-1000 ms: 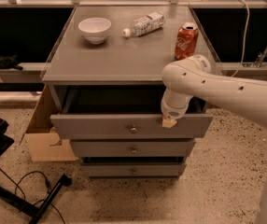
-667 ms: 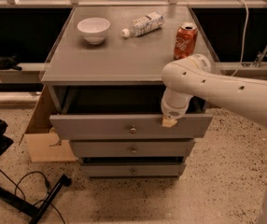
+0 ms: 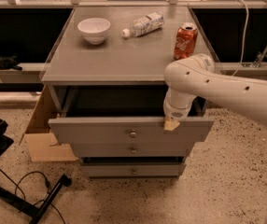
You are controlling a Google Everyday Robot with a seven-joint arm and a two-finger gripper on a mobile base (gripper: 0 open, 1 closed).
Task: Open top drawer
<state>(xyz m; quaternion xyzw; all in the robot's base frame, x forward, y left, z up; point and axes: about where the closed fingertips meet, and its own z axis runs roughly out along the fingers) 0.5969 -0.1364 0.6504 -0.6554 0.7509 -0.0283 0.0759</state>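
Note:
The top drawer [image 3: 101, 130] of the grey cabinet is pulled out toward me, with a dark gap showing behind its flat grey front. Its small round metal knob [image 3: 132, 134] sits at the centre of the panel. My white arm reaches in from the right. My gripper [image 3: 172, 123] hangs at the top edge of the drawer front, to the right of the knob, with a tan fingertip over the rim. Two shorter drawer fronts [image 3: 132, 150] [image 3: 133, 171] lie below.
On the cabinet top [image 3: 115, 59] stand a white bowl [image 3: 94, 30], a lying plastic bottle [image 3: 144, 24] and a red soda can [image 3: 185, 41]. A cardboard box [image 3: 42, 134] leans at the left. A black stand and cables [image 3: 26, 195] lie on the speckled floor.

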